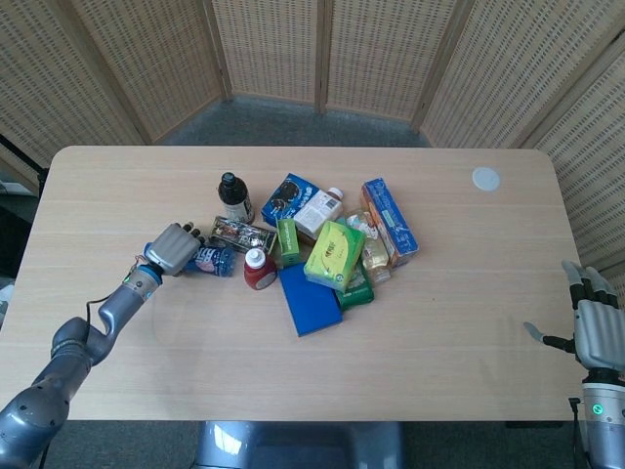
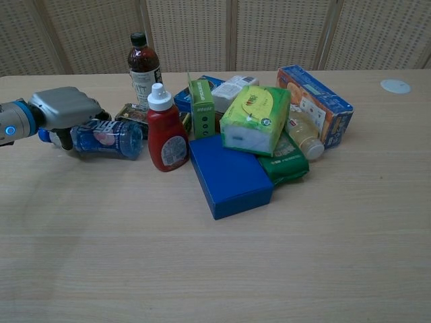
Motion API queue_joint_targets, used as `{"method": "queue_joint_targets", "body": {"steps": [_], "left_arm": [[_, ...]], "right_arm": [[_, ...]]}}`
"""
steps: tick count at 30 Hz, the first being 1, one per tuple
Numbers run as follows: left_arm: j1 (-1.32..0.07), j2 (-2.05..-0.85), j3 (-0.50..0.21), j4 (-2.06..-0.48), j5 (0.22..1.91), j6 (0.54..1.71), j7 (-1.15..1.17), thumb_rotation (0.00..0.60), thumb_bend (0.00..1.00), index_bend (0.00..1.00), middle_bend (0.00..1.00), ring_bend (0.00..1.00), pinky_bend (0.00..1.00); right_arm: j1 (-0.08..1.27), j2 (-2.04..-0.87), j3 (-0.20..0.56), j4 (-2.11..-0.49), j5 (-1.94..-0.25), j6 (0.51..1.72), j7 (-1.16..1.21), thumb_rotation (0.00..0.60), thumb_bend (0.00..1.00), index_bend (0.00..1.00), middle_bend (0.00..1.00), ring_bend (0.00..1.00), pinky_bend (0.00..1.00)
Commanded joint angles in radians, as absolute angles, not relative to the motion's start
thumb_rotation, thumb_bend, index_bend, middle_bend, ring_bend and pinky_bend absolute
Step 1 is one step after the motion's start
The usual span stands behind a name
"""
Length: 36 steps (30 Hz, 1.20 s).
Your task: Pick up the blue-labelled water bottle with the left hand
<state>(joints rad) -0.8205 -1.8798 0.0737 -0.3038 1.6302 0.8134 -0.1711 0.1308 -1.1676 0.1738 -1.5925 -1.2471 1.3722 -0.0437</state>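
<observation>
The blue-labelled water bottle (image 1: 214,260) (image 2: 108,138) lies on its side on the table, left of the pile of goods. My left hand (image 1: 172,248) (image 2: 64,108) is over its cap end, fingers curled around the bottle and thumb under its near side. The cap shows past the hand. My right hand (image 1: 596,328) hangs off the table's right front corner, fingers apart and holding nothing; the chest view does not show it.
A red sauce bottle (image 2: 166,131) stands just right of the water bottle, and a foil packet (image 1: 241,233) lies behind it. A dark bottle (image 1: 234,195), a blue box (image 2: 231,175), a green tissue pack (image 2: 254,119) and cartons crowd the middle. A white disc (image 1: 485,178) lies far right.
</observation>
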Motion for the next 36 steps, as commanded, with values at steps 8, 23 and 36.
{"method": "queue_joint_targets", "body": {"steps": [8,23,36], "left_arm": [[-0.815,-1.880,0.060,-0.284,1.617,0.881,-0.167,0.600,0.00,0.67,0.70,0.55,0.77],[-0.833,-1.553,-0.032,-0.664,1.593,1.172,-0.123,0.600,0.00,0.67,0.70,0.55,0.77],[-0.902,-1.082,-0.244,-1.293,1.438,1.135,0.243,0.600,0.00,0.67,0.70,0.55,0.77]], "right_arm": [[0.130,-1.163,0.171,-1.597,-1.254,1.374,-0.038,0.490,0.00,0.00,0.00,0.00,0.00],[0.126,-1.153,0.165,-1.622,-1.275,1.386,-0.035,0.490,0.00,0.00,0.00,0.00,0.00],[0.118,-1.134,0.156,-1.652,-1.305,1.401,-0.015,0.487,0.00,0.00,0.00,0.00,0.00]]}}
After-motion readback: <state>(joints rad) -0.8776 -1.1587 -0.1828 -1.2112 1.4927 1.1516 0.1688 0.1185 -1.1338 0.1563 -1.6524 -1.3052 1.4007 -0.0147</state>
